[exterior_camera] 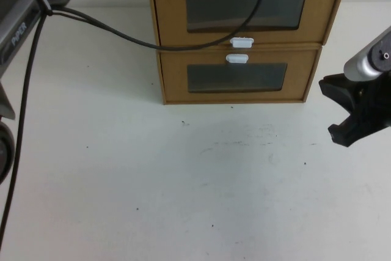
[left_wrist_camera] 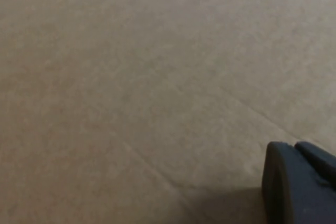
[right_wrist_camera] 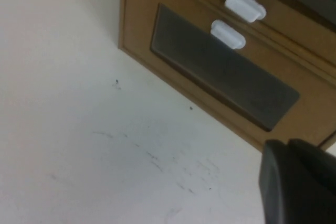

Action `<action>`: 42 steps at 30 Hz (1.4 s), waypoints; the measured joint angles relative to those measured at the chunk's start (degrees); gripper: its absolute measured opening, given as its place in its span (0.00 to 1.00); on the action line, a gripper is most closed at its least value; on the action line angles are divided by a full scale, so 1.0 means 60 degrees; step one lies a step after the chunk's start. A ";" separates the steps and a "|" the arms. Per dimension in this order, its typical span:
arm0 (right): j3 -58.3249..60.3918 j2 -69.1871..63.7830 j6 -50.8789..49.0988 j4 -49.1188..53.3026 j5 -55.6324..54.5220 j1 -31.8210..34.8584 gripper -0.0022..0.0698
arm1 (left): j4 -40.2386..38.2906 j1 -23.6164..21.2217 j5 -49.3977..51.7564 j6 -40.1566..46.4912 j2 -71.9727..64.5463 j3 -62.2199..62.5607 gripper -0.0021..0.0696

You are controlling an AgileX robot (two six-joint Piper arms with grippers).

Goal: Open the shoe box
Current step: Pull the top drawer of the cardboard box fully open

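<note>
Two brown cardboard shoe boxes with dark windows are stacked at the back of the table, the upper box [exterior_camera: 244, 25] on the lower box [exterior_camera: 174, 77]. Each front carries a white handle, the upper handle [exterior_camera: 241, 42] and the lower handle [exterior_camera: 237, 59]; both fronts sit flush. My right gripper [exterior_camera: 342, 114] hovers to the right of the lower box, shut and holding nothing. In the right wrist view it [right_wrist_camera: 291, 182] faces the lower box [right_wrist_camera: 136, 30] and both handles [right_wrist_camera: 228, 33]. My left gripper [left_wrist_camera: 296, 182] is shut, close against plain brown cardboard [left_wrist_camera: 131, 77]; the high view does not show it.
My left arm [exterior_camera: 27, 4] rises at the far left, and its black cable [exterior_camera: 122, 33] runs across the table and up over the upper box's front. The white table [exterior_camera: 195, 181] stretches in front of the boxes, lightly scuffed.
</note>
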State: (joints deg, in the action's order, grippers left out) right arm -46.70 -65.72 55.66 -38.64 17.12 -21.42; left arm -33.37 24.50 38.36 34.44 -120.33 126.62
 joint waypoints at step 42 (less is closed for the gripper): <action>0.0000 -0.0015 0.0093 0.0090 -0.0783 0.0000 0.00 | -0.0513 0.0397 -0.0568 0.1706 -0.0440 0.0116 0.02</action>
State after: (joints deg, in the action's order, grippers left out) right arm -46.70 -65.81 56.21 -38.10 12.43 -21.42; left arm -36.45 26.88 34.95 44.67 -122.97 127.32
